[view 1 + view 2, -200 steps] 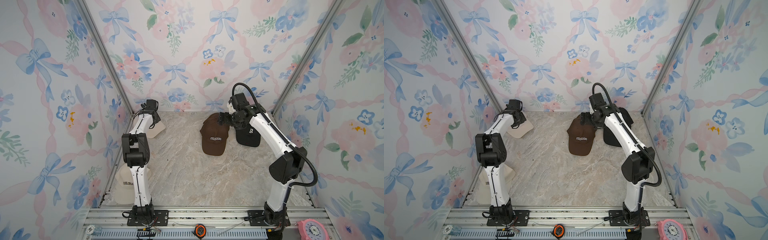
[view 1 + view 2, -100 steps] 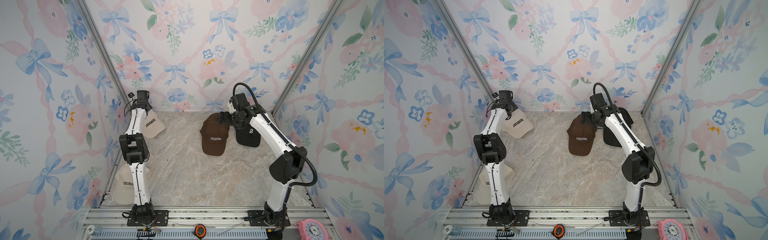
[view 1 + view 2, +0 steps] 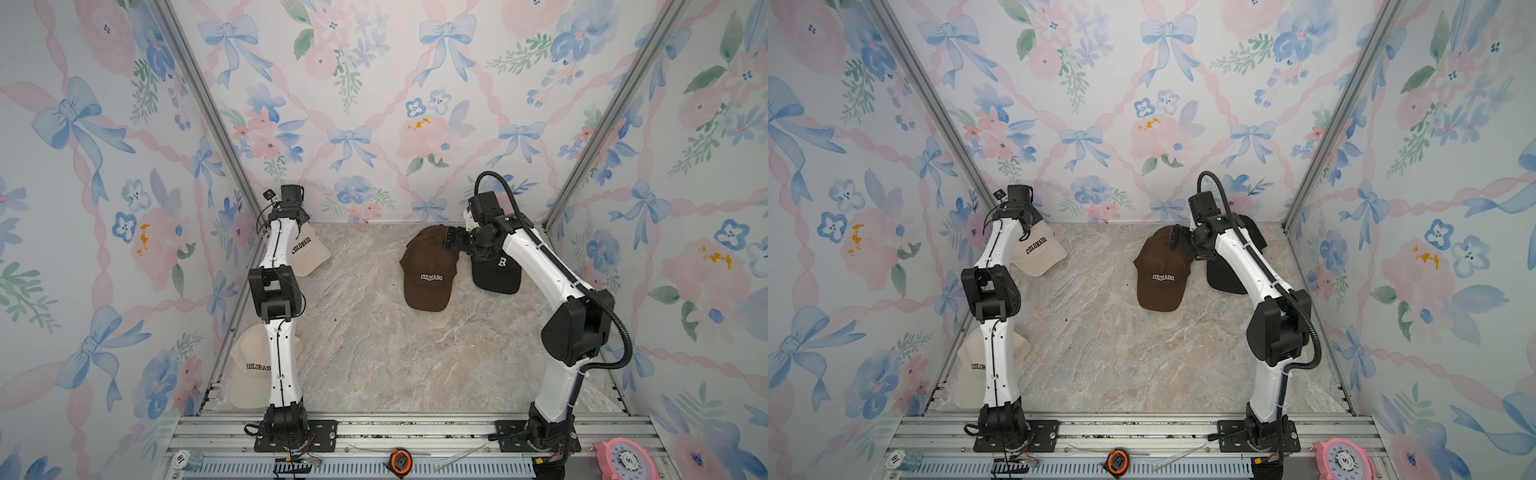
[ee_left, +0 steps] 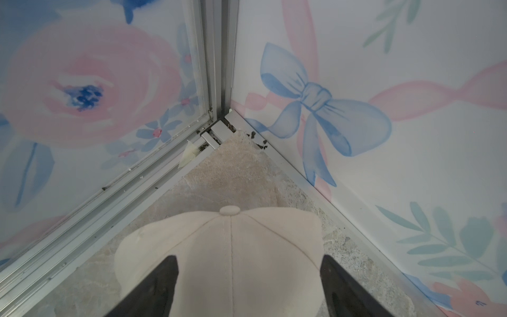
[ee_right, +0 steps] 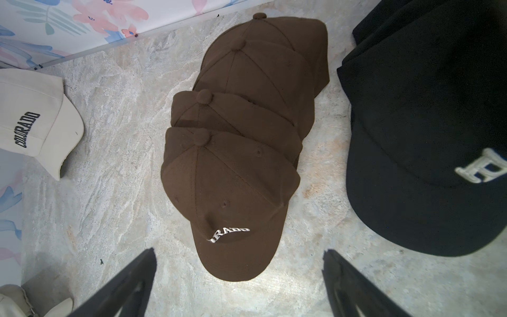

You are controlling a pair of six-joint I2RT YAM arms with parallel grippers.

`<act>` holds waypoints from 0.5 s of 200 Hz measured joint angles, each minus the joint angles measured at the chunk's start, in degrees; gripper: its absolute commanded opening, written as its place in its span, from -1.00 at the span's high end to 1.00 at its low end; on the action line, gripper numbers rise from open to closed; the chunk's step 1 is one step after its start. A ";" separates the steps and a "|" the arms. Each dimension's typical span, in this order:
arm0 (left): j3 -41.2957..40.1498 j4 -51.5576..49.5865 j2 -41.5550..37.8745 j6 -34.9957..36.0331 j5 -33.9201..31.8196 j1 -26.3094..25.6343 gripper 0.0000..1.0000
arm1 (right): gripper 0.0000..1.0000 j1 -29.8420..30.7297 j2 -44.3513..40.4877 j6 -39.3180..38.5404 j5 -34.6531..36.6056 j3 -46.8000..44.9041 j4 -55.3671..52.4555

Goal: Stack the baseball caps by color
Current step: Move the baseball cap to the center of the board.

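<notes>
Several brown baseball caps lie overlapped in one stack mid-table. My right gripper hovers open above that stack, nothing between its fingers. Black caps with a white letter are piled just right of it. A cream cap rests in the far left corner. My left gripper hangs over its crown, jaws wide apart, not gripping it. Another cream cap lies near the left arm's base, partly hidden by the arm.
Floral walls close in on three sides, with a metal corner post right behind the far cream cap. On the front rail sit a tape measure, a pink dial and a roll of chips.
My left gripper has opened and risen from the far cream cap, which now lies free with its lettering showing. The right arm has moved slightly.
</notes>
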 measured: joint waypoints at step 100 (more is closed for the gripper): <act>-3.30 0.37 0.15 -1.66 3.72 -1.33 -0.36 | -0.92 -0.52 0.00 0.17 -0.44 -1.53 0.31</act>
